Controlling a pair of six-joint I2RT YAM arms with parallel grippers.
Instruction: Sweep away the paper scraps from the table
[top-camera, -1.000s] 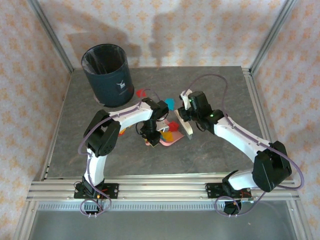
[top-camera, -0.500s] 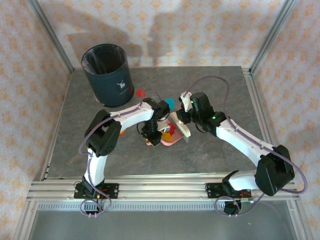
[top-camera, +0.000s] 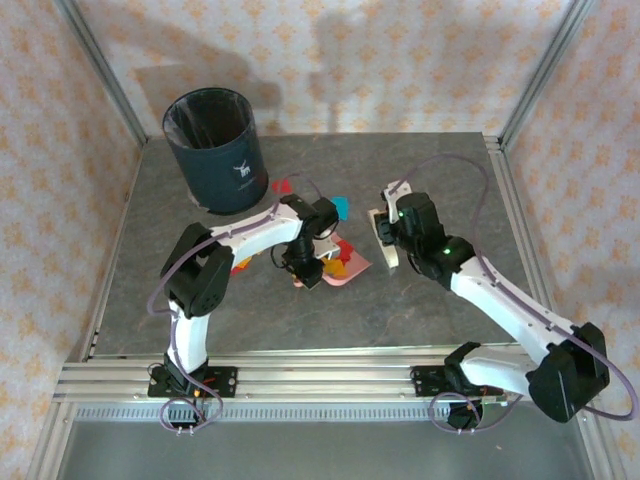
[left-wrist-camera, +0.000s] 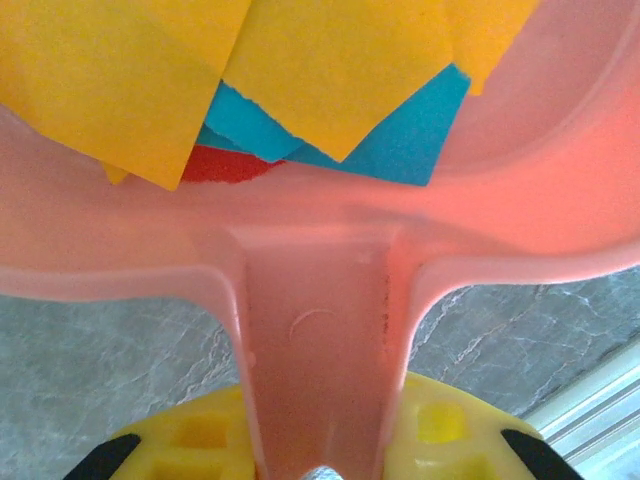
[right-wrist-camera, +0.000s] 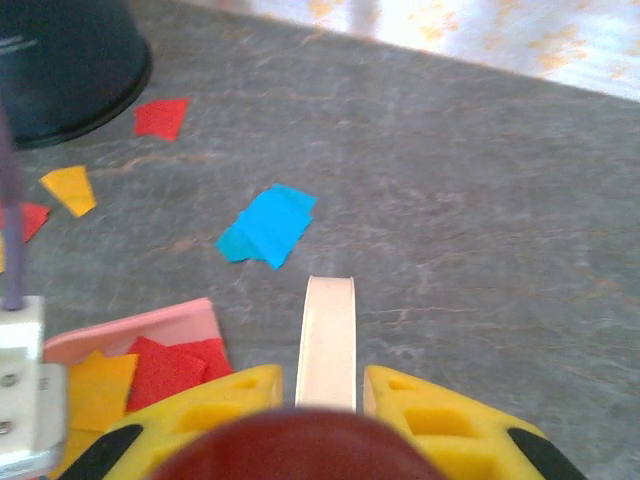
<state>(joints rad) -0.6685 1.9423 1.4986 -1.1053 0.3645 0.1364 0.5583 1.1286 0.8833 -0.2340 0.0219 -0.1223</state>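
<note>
From above, the dark grey marbled stone table (top-camera: 440, 300) carries small red, yellow-orange and cyan paper scraps (top-camera: 342, 207) near a dark round bin (top-camera: 215, 150). The left gripper (top-camera: 303, 266) grips a pink plastic dustpan (top-camera: 352, 272), and the right gripper (top-camera: 393, 228) a cream flat brush (top-camera: 388, 255). At the left wrist, yellow fingers (left-wrist-camera: 190, 445) clamp the dustpan's handle, with scraps piled in the pan. At the right wrist, fingers pinch the brush handle, and loose scraps lie on the table ahead.
</note>
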